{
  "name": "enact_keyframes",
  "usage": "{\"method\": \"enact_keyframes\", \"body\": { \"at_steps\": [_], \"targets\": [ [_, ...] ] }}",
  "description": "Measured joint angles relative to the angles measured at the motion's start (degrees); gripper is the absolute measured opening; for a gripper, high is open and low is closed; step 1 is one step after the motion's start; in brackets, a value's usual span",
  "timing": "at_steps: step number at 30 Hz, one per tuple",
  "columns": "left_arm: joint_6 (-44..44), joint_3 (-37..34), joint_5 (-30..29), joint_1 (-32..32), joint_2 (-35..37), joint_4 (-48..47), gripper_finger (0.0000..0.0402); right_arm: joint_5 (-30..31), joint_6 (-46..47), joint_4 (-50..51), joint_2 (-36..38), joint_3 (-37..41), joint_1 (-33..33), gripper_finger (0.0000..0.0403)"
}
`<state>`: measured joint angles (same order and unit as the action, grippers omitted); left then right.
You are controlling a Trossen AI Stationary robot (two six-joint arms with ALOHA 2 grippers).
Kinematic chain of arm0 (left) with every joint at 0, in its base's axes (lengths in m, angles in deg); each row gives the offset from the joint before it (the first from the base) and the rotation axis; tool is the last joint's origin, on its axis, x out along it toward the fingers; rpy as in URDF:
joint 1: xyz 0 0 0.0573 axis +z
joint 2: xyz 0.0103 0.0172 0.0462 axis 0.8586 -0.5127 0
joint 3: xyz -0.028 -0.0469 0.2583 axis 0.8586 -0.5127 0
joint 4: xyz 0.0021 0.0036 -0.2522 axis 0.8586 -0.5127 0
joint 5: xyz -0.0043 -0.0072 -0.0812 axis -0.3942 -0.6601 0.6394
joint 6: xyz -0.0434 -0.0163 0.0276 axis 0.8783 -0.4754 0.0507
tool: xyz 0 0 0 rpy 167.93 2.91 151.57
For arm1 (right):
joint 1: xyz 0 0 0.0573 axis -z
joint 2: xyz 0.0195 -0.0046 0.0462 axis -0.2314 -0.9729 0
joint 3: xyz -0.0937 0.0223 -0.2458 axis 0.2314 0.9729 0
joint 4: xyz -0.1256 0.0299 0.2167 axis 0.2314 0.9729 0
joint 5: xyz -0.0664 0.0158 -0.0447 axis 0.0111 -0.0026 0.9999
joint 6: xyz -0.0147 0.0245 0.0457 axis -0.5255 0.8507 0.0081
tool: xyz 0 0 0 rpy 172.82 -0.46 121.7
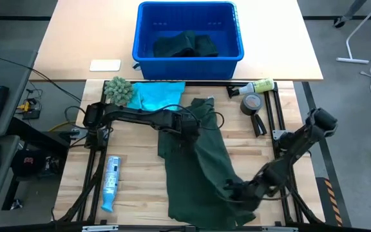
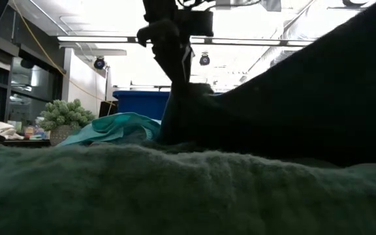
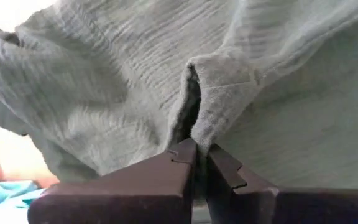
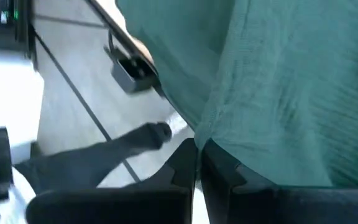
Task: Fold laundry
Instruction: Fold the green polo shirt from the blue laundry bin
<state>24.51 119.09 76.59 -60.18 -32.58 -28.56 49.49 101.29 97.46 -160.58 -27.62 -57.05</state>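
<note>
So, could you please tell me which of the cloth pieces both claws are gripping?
The large dark green garment spread on the table; the turquoise piece lies untouched beside it, and another dark piece sits in the blue bin.
</note>
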Motion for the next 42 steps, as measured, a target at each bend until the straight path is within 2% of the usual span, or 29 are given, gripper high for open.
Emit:
{"method": "enact_keyframes", "body": {
  "at_steps": [8,13,18,24,29,34,42],
  "targets": [
    [-4.1,-4.4,1.1,3.5,-0.1,-0.5,0.0,0.2,-1.8,0.2,-13.2,-14.8,7.6,0.0],
    [-4.1,-7.5,3.0,3.7,2.2,0.0,0.0,0.2,-5.7,0.1,-16.9,-21.2,10.9,0.0],
    [-1.6,-13.3,2.6,2.5,9.0,0.4,0.0,-0.1,-8.7,0.3,-17.3,-22.0,13.1,0.0],
    [4.3,-24.4,-1.8,0.0,20.4,2.0,0.0,-2.0,-11.7,-0.1,-17.3,-22.0,14.2,0.0],
    [7.9,-32.5,-6.4,-1.1,26.6,3.7,0.0,-2.7,-12.7,-1.5,-17.3,-22.0,14.9,0.0],
    [7.1,-36.3,-7.7,-0.9,27.6,7.6,0.0,-2.4,-13.1,-2.3,-17.3,-22.0,16.1,0.0],
    [4.4,-37.6,-8.2,-0.8,26.9,10.4,0.0,-1.6,-13.4,-5.3,-17.9,-22.0,17.7,0.0]
  ]
}}
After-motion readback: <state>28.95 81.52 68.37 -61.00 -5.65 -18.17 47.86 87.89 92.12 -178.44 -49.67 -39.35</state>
